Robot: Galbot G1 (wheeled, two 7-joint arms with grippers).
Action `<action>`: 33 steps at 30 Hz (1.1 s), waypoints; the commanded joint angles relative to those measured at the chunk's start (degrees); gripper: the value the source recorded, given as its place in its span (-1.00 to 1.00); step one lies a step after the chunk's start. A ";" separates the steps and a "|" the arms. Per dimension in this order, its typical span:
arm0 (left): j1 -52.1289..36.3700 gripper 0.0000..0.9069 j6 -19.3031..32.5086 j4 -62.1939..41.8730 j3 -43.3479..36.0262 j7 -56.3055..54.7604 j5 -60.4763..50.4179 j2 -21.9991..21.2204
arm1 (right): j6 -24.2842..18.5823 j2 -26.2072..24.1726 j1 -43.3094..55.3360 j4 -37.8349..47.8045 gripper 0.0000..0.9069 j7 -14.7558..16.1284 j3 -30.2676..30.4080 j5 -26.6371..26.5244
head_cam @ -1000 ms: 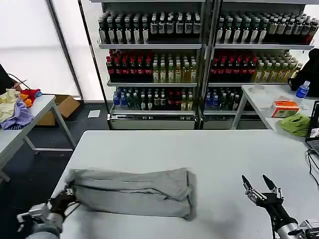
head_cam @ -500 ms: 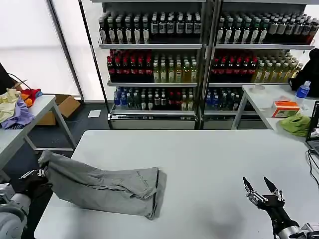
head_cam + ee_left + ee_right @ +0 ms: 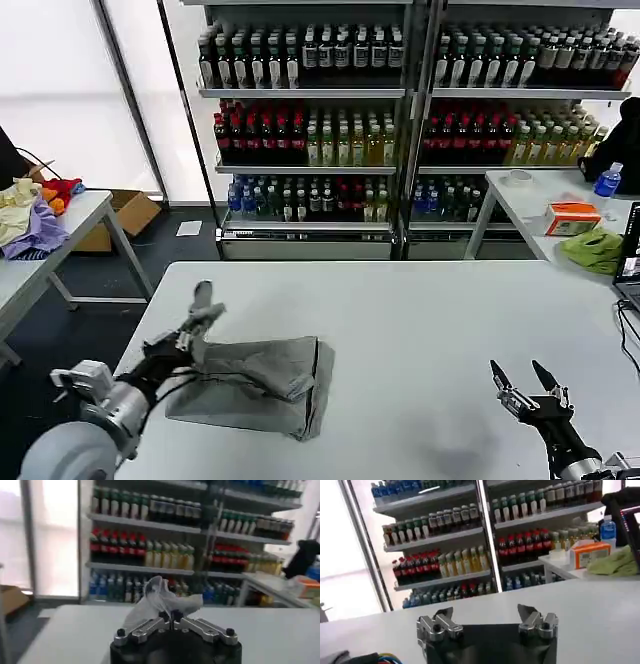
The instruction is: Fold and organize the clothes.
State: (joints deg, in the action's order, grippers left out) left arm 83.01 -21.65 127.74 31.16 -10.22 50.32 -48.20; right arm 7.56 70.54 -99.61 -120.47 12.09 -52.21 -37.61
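A light grey garment [image 3: 262,376] lies bunched on the left part of the white table [image 3: 420,310]. My left gripper [image 3: 193,330] is shut on one end of it and holds that end raised above the rest of the cloth. In the left wrist view the pinched grey cloth [image 3: 156,597] stands up out of the closed gripper [image 3: 170,616]. No print or collar shows on the garment. My right gripper [image 3: 528,385] hovers open over the table's near right part, far from the cloth, and its jaws [image 3: 487,615] stand wide apart with nothing between them.
A side table at the left carries a heap of yellow, lilac and red garments [image 3: 30,215]. At the right, another table holds a lime-green cloth [image 3: 592,248], an orange box [image 3: 572,218] and a blue bottle [image 3: 606,180]. Drink shelves [image 3: 400,120] line the back.
My left gripper has swung from beyond the table's left edge back over the table, carrying the garment's end up and over the rest. The right gripper has hardly moved.
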 commanded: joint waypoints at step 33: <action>-4.73 1.00 -3.68 -2.42 2.56 -3.94 -4.23 -4.73 | -0.30 0.36 0.42 0.56 1.00 -0.16 2.01 0.50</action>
State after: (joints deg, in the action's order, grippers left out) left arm 77.11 -23.59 126.30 17.21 -10.94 46.75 -53.64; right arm 7.41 70.94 -99.33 -120.15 11.90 -50.96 -37.32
